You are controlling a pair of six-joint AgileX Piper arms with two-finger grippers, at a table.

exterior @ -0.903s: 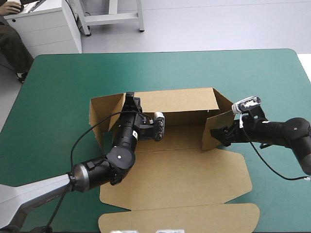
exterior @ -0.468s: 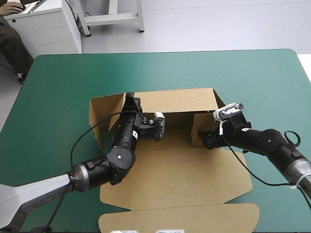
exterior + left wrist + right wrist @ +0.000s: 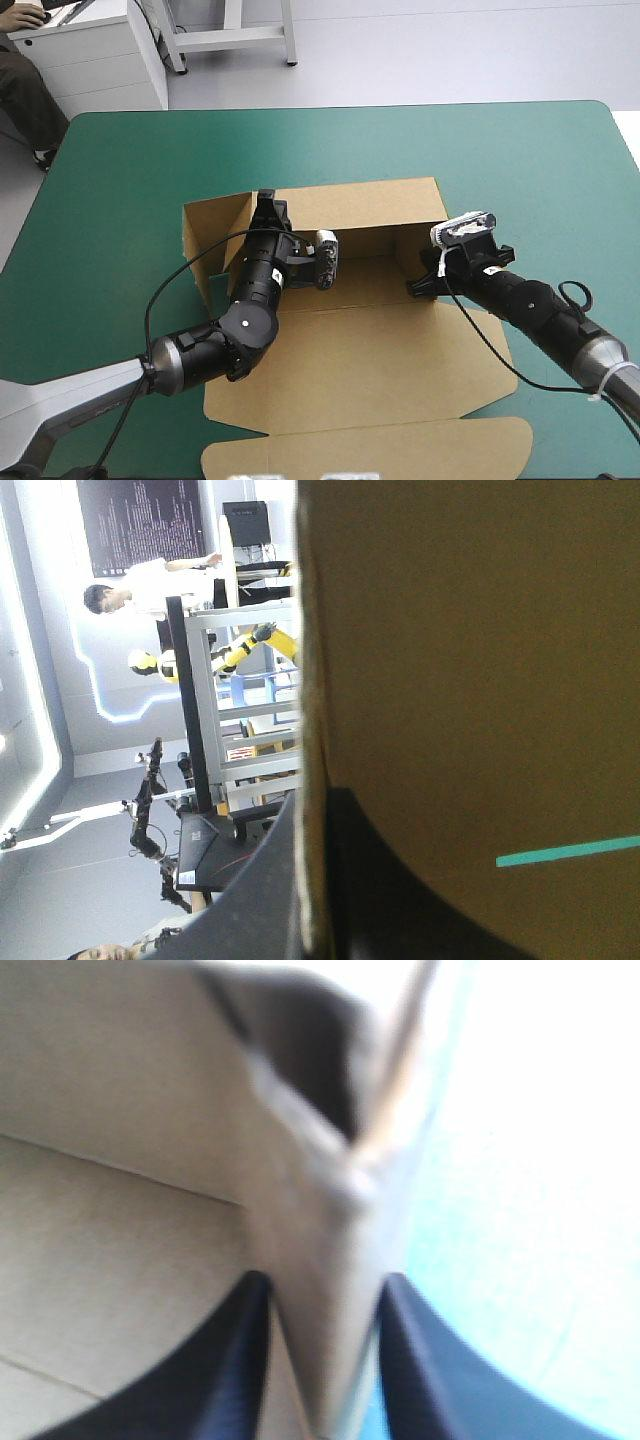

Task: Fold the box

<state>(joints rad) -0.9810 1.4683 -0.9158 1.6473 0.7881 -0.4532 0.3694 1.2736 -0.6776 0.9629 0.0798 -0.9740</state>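
Nearest, flat on the teal-green table [image 3: 120, 180]: the lid [image 3: 370, 360] of the box [image 3: 350, 290], spread toward the near edge and not yet raised. Belongs to a brown sheet set mid-table, open side up, with room on the cover except at the near edge.

Further in, on the left: left gripper [image 3: 268, 203] at the left end of the back wall, black fingers all but closed with the board's edge pinched between them. Probably serves to hold that wall upright and steady the whole sheet during work on the other end.

Across the floor of the box: right gripper [image 3: 418, 287] narrowed on the right end flap [image 3: 320, 1260], one finger on each face. Holds it turned inward, apparently for tucking at the corner. Too blurred in the right wrist view to tell about contact between flap and wall.

Farthest: the back wall [image 3: 350, 205], standing upright along the far side.

Looks like a half-formed tray, walls up, corners not yet locked
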